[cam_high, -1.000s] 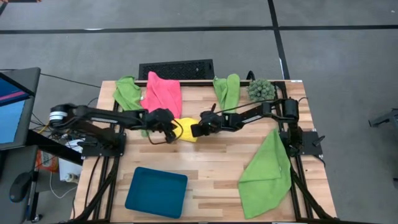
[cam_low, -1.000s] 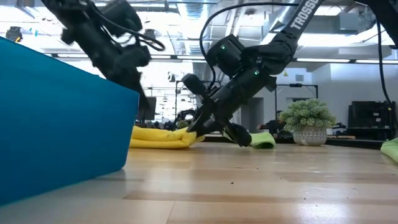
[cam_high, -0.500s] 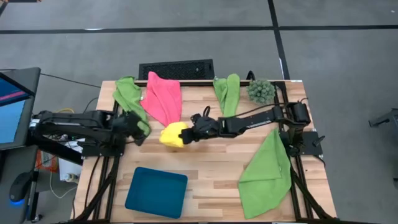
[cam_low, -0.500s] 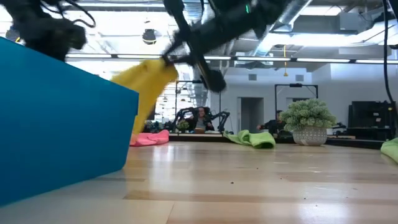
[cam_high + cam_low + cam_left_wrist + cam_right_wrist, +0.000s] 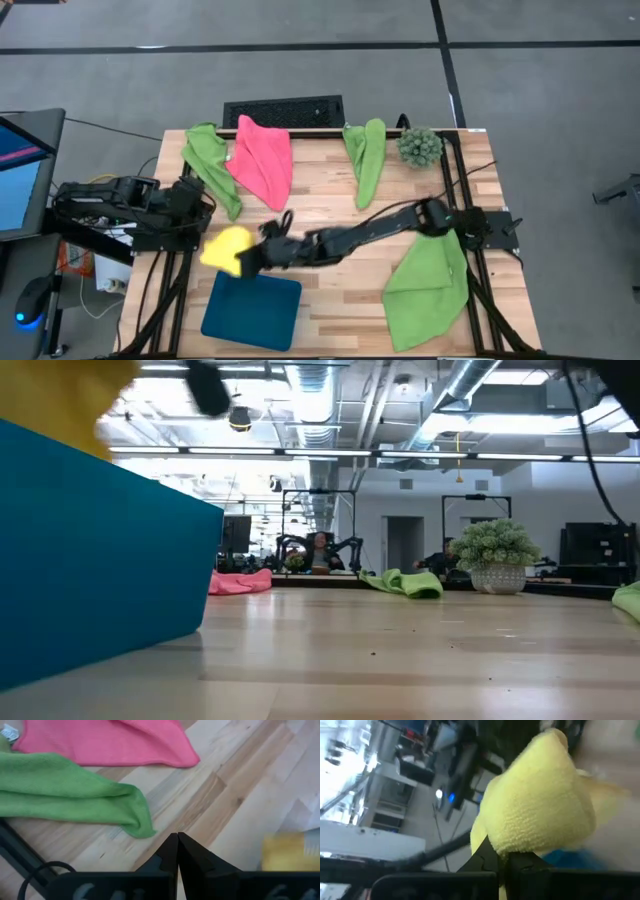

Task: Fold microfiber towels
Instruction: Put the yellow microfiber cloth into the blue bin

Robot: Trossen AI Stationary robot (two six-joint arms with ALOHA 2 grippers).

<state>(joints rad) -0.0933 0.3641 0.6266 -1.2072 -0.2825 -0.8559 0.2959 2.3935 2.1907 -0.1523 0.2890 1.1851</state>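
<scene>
Above one teal tray (image 5: pixel 252 311), right claw (image 5: pixel 248 260) pinches one yellow towel (image 5: pixel 226 248); left claw (image 5: pixel 177 838) closed, empty.

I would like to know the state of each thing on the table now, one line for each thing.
Yellow towel: bunched, lifted, held by the right pincer.
Right pincer: shut on the yellow towel, near the tray.
Left pincer: shut, empty, at the table's left edge.
Pink towel: lying loose, unfolded.
Three green towels: lying loose, not folded square.
Tray: empty.
Plant: upright.
</scene>
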